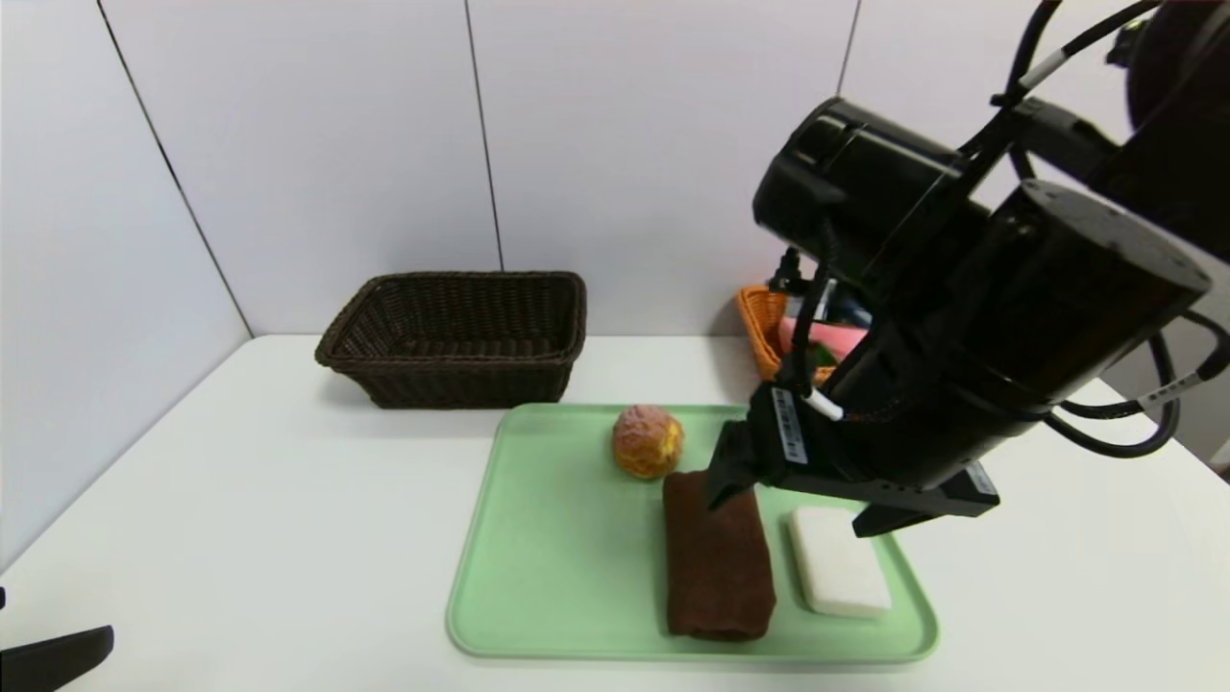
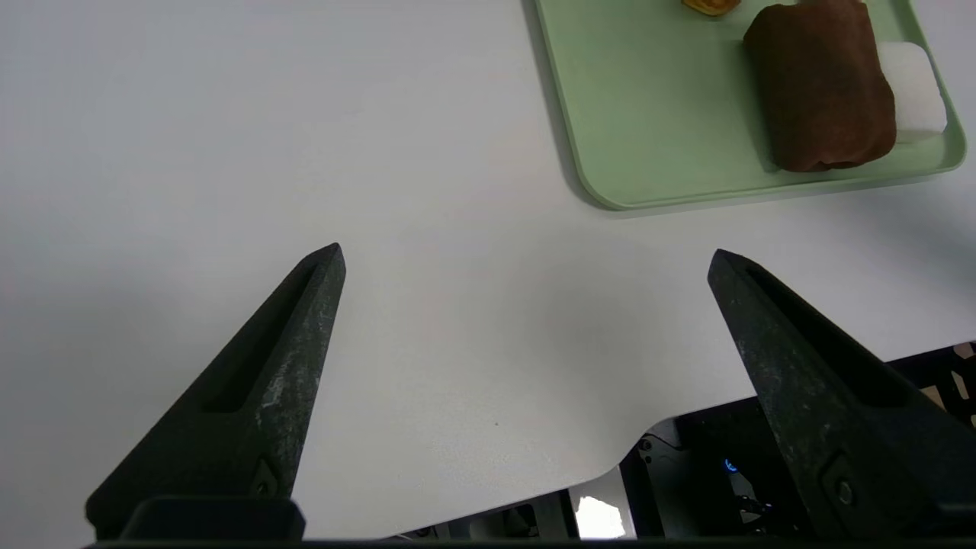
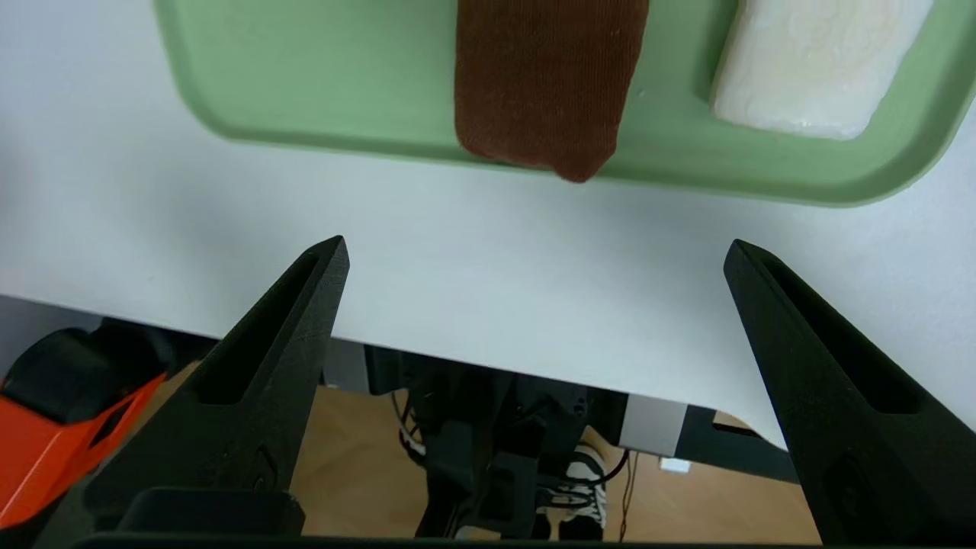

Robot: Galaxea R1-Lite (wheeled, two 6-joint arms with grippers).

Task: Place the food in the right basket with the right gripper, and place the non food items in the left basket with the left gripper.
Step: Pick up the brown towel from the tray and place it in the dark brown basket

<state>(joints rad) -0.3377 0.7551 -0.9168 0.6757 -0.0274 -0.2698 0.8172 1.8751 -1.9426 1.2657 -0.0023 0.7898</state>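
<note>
A green tray (image 1: 557, 538) holds a round golden pastry (image 1: 648, 441), a rolled brown towel (image 1: 719, 557) and a white block (image 1: 839, 562). My right gripper (image 1: 802, 500) hangs open over the tray's near edge. In the right wrist view, nothing lies between the open fingers of the right gripper (image 3: 534, 248); the towel (image 3: 545, 76) and the block (image 3: 816, 69) lie beyond them. My left gripper (image 2: 526, 255) is open and empty over bare table at the near left. The tray (image 2: 656, 114) lies well clear of it.
A dark brown wicker basket (image 1: 456, 336) stands at the back left by the wall. An orange basket (image 1: 764, 322) at the back right is mostly hidden behind my right arm, with pink and green things inside. The table's near edge (image 3: 534, 358) shows in the right wrist view.
</note>
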